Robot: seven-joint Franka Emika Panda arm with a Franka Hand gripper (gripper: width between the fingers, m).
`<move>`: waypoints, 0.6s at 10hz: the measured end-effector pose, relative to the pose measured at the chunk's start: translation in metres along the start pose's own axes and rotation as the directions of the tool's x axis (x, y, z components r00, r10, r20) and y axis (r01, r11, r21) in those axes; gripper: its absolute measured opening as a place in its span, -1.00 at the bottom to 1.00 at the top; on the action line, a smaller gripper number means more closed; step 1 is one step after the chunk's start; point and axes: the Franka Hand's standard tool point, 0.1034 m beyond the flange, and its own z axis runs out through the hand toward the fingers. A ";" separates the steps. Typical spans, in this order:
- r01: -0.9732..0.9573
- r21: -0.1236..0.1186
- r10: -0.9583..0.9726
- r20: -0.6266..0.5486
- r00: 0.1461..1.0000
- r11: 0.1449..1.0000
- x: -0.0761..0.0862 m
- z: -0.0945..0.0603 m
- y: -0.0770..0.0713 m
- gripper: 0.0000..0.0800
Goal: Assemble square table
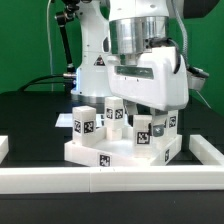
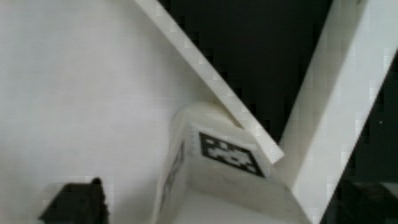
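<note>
The white square tabletop [image 1: 100, 152] lies on the black table with several white tagged legs standing on it: one at the exterior view's left [image 1: 85, 120], one further back [image 1: 114, 110], and two at the right [image 1: 145, 131] [image 1: 169, 125]. My gripper [image 1: 150, 112] hangs low over the right pair, one fingertip showing between them. In the wrist view a tagged leg [image 2: 228, 160] stands between the jaws of my gripper [image 2: 217, 205], beside the tabletop's rim [image 2: 205, 70]. One dark finger [image 2: 75, 200] shows well apart from the leg. The jaws look open.
A long white rail [image 1: 110, 181] runs along the front of the black table, with white end pieces at the left [image 1: 3, 147] and right [image 1: 205, 150]. The robot's base [image 1: 95, 60] stands behind the tabletop.
</note>
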 end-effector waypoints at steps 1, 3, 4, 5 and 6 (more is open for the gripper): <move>0.090 -0.001 -0.090 -0.001 0.996 0.996 0.000 0.000 0.000 0.62; 0.275 -0.002 -0.275 -0.002 0.961 0.961 0.000 0.000 0.000 0.62; 0.380 -0.001 -0.380 -0.004 0.925 0.925 0.002 0.000 0.000 0.62; 0.427 -0.007 -0.427 0.005 0.904 0.904 -0.001 0.000 0.000 0.62; 0.510 -0.013 -0.510 0.002 0.860 0.860 -0.001 -0.001 -0.001 0.62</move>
